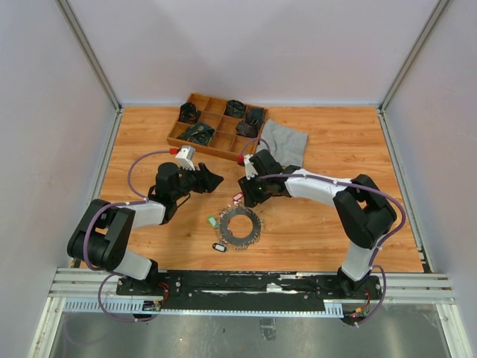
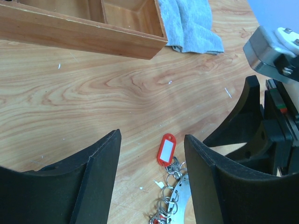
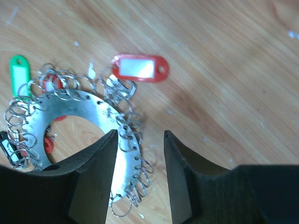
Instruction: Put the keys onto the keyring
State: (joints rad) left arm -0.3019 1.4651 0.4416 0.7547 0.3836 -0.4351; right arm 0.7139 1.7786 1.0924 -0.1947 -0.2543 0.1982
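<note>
The keyring [image 1: 240, 224], a flat silver metal disc with a hole in the middle and small wire loops crowding its rim, lies flat on the wood-grain table [image 1: 335, 224], near the middle and closer to the near edge. Touching or just beside its far rim lies the red-tagged key [image 1: 238, 198], a red plastic tag with a white label window. Its long axis runs roughly from the ring toward the table's far edge, eyelet end pointing away from the ring. I judge it loose, though I cannot tell if a loop already holds it. A green-tagged key [image 1: 212, 221] sits at the ring's left rim.

My right gripper [image 3: 139, 140] hovers over the ring's rim with its jaws moderately apart and nothing between them. The left gripper [image 2: 152, 140] stands wide and empty, looking down on the red tag from the left.

My worries: the tag lies flat, so a pinch may skid off it. The right fingers hang so near the loops that closing could snag them and drag the whole ring. The two grippers are near enough to knock together.

Further out, a wooden compartment tray [image 1: 216, 123] and a crumpled grey cloth [image 1: 287, 142] sit toward the far edge.
</note>
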